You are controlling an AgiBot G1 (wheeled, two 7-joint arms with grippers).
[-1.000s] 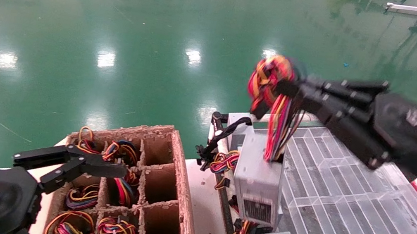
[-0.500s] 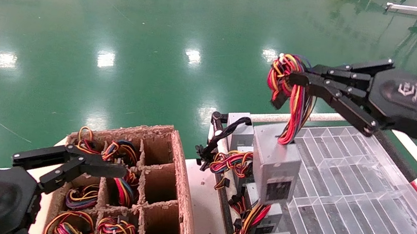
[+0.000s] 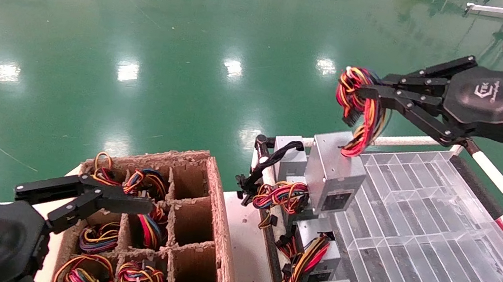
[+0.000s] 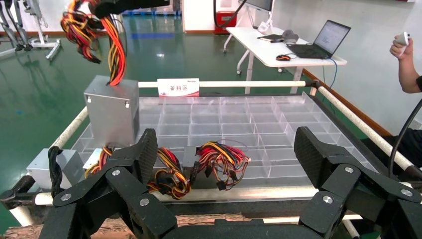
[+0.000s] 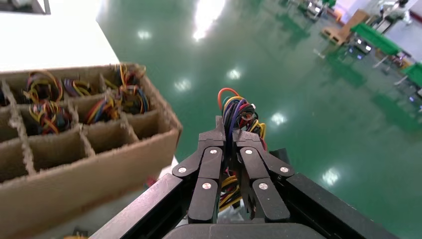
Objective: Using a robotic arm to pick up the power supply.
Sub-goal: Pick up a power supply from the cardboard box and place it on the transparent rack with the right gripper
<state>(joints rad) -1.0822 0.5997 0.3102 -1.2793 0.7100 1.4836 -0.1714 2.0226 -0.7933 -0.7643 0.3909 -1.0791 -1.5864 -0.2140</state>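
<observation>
Right hand (image 3: 365, 91) grips wires (image 3: 360, 110); power supply (image 3: 332, 174) apparently dangling.

— Where does the head view look from?
— From high up, forward and down: box (image 3: 199, 213) lower left, tray (image 3: 422, 239) lower right, floor above.
— And the left wrist?
— Low, close behind its own open fingers (image 4: 144, 154), facing across the tray (image 4: 239, 119).
— The right wrist?
— Right along its closed fingers (image 5: 211, 164) pinching wires (image 5: 239, 112), box (image 5: 99, 134) at left.
— Shared?
— All three catch those wires; the box appears in head and right wrist.
</observation>
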